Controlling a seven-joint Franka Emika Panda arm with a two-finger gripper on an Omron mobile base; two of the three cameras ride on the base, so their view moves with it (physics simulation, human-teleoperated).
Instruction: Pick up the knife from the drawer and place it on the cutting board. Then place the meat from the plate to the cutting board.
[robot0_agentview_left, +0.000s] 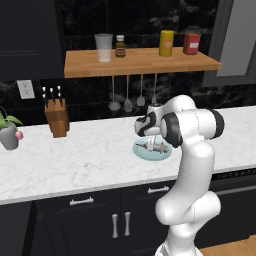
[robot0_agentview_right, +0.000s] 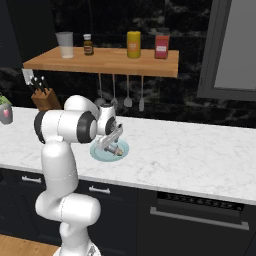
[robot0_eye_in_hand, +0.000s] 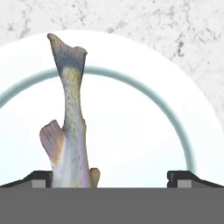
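On the marble counter (robot0_agentview_left: 75, 155), just ahead of the arm, I see the plate (robot0_agentview_left: 142, 152), pale blue-green, w/ the meat (robot0_agentview_left: 159, 148) lying on it. The meat reads as a small fish in the hand view: spotted grey-brown body, forked tail pointing to the top of that view, one fin out to the side. The gripper (robot0_eye_in_hand: 111, 177) is low over the plate, pointed down at it; I see both fingertips (robot0_eye_in_hand: 181, 177) at the bottom of the hand view, spread wide, the fish between the pads. The fish body (robot0_eye_in_hand: 72, 131) sits right beside the one tip at that view's left; can't tell if it touches. The other tip is over bare plate (robot0_eye_in_hand: 144, 131), well apart from the fish.

From the right base view the gripper (robot0_agentview_right: 114, 142) hangs directly over the plate (robot0_agentview_right: 100, 154), fish (robot0_agentview_right: 118, 150) just below the fingers.

Below the counter edge, the black drawer (robot0_agentview_left: 82, 201) fronts w/ silver bar handles look flush, i.e. closed. Knife & cutting board: can't locate them from here.

Other items: wall shelf (robot0_agentview_left: 142, 61) w/ jars, utensils hung under it, knife block (robot0_agentview_left: 57, 116) to the left, potted plant (robot0_agentview_left: 9, 131) at far left.
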